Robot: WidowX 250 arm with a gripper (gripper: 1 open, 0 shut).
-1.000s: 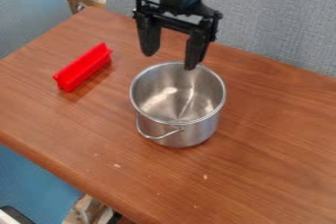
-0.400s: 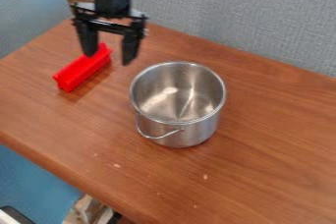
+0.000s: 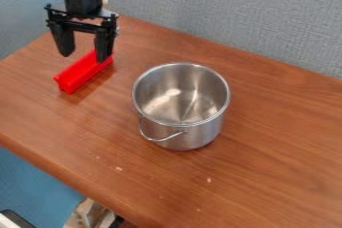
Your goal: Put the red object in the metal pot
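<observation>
Nearest you, the front edge of the bench is bare brown wood with a few pale specks, and below it a strip of blue floor and some blurred clutter you can't make out. A little further in stands the metal pot, upright and empty, its thin wire handle hanging down the near side; it has not shifted over the last second. Beyond it and to the left lies the red object, flat on the wood, well apart from the pot, in the same spot as before. What has changed is the claw: a second ago it hung over the pot's far rim, and it has since swept left across the bench and dropped a little, so it now sits above the far end of the red bar with its fingers spread wide and holding nothing. You are, I'd judge, lining up the pick; the grasp itself is not yet made, and the carry to the pot still lies ahead. Behind the bench runs a grey-blue textured wall, with a pale box-like shape at the top left.
</observation>
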